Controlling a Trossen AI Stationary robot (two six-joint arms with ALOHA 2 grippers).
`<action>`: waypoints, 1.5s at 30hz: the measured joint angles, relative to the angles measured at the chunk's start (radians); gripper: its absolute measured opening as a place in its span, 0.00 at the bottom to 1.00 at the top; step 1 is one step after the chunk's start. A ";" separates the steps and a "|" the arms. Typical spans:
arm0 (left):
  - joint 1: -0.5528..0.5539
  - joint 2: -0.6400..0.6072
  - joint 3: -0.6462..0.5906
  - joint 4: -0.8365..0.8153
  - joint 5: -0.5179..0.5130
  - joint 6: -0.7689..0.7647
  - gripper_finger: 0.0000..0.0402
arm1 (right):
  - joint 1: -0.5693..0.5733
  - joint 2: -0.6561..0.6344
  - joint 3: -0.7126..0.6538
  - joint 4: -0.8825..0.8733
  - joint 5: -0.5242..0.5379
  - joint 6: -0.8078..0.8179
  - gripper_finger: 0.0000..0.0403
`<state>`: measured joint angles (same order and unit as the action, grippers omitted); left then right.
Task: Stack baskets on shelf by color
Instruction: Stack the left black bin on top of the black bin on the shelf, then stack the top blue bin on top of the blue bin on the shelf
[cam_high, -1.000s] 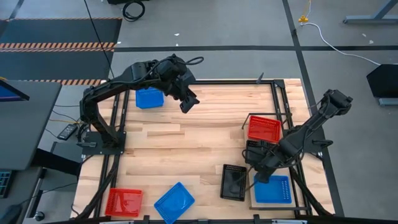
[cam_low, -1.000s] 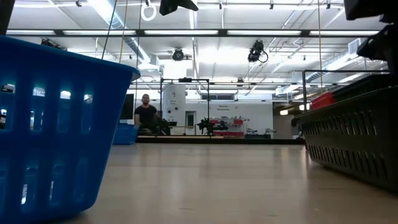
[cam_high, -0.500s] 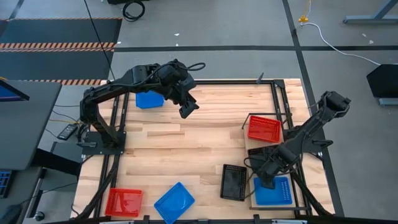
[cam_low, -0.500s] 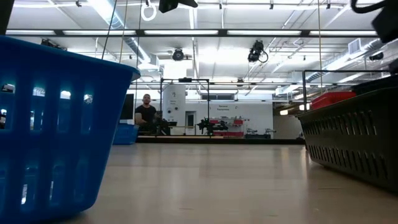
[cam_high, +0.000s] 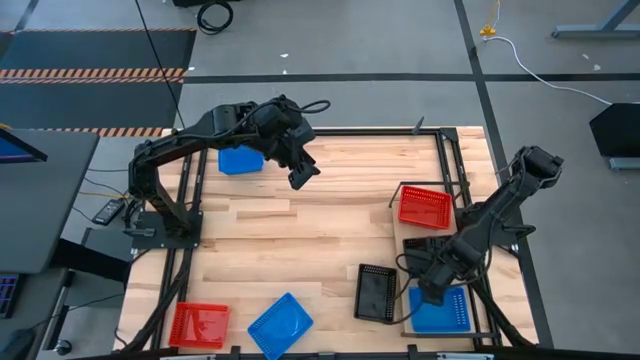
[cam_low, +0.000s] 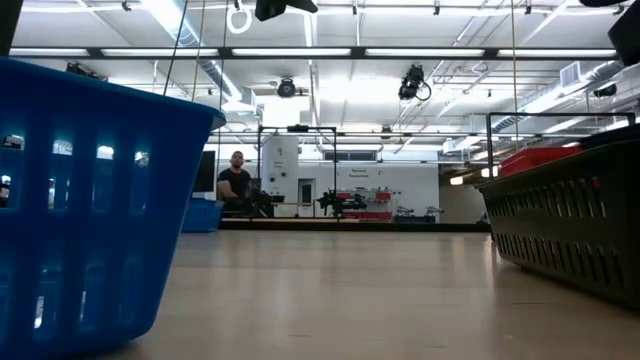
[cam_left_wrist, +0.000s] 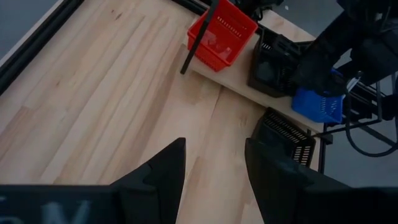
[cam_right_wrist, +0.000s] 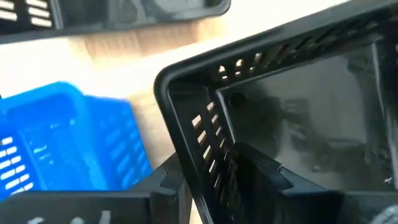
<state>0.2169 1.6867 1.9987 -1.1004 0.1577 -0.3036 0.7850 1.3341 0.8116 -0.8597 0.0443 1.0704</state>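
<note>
My right tool (cam_right_wrist: 205, 180) pinched the black basket (cam_right_wrist: 298, 112) wall at lower right; a thin grip risked it slipping onto the blue basket (cam_right_wrist: 56, 143). My left tool (cam_left_wrist: 211, 174) hung open and empty.

Looks like a robotics lab in a big industrial hall: bare concrete floor (cam_high: 380, 40) with hazard-striped tape (cam_high: 95, 72) at 10 o'clock, strip lights (cam_low: 190, 25) overhead, equipment racks (cam_low: 365, 205) at the back, a person (cam_low: 236, 180) sitting there.
</note>
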 joint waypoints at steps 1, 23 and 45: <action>-0.002 0.000 0.000 0.000 0.000 0.000 0.43 | -0.005 0.000 0.000 0.000 0.006 -0.001 0.28; -0.026 0.000 0.000 -0.015 -0.014 -0.005 0.43 | -0.041 -0.003 0.088 -0.020 0.042 -0.131 0.27; -0.026 0.000 0.000 -0.014 -0.016 -0.001 0.43 | -0.087 -0.032 0.287 -0.457 0.226 -0.237 0.35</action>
<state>0.1913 1.6867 1.9987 -1.1149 0.1421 -0.3046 0.6981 1.3023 1.0985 -1.3165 0.2699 0.8335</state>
